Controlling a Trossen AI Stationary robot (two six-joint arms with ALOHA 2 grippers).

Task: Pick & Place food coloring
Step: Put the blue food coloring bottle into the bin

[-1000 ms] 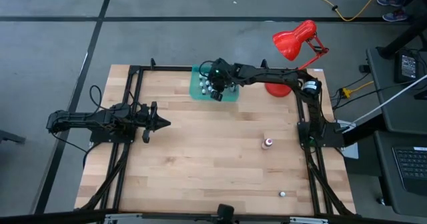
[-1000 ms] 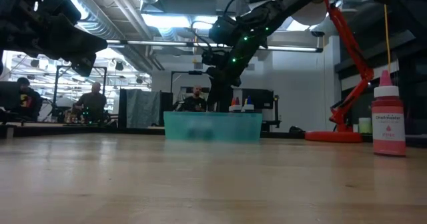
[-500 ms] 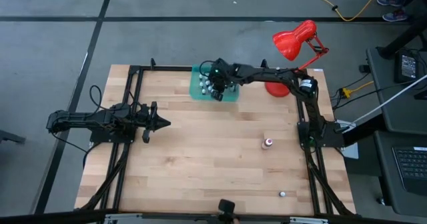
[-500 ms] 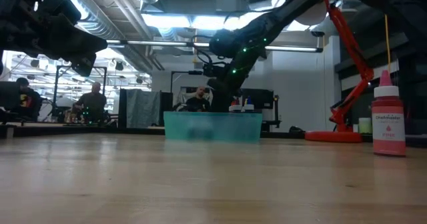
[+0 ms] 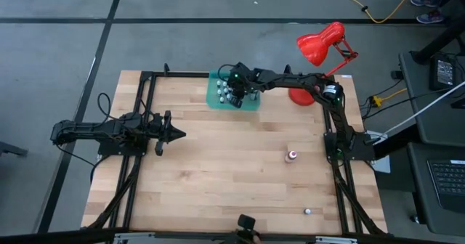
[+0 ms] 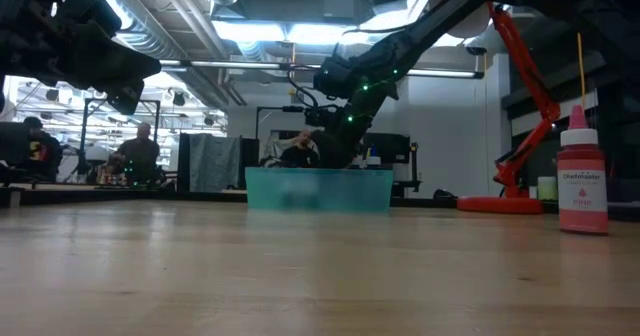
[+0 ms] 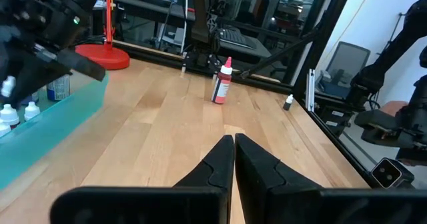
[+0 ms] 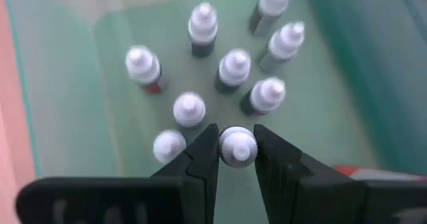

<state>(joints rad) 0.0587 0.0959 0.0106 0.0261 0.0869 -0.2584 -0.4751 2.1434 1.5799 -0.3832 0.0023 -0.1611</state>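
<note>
In the teal tray (image 5: 215, 99) at the table's far edge, a small, light, rigid food coloring bottle (image 8: 237, 146), judged slippery and easily tipped, is clamped at its pale cap by the right gripper (image 8: 236, 151), while the left gripper (image 7: 234, 144) waits closed at the left.

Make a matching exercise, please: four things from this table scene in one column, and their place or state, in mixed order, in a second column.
Things:
1. left claw
2. right claw
3. red bottle
4. red desk lamp

Places or states:
A. stands alone on the bare wood
B. shut and empty, above the table's left side
C. in the teal bin, closed on a white bottle cap
D. at the far right corner of the table

Pairs: 1-B, 2-C, 3-A, 4-D
</note>
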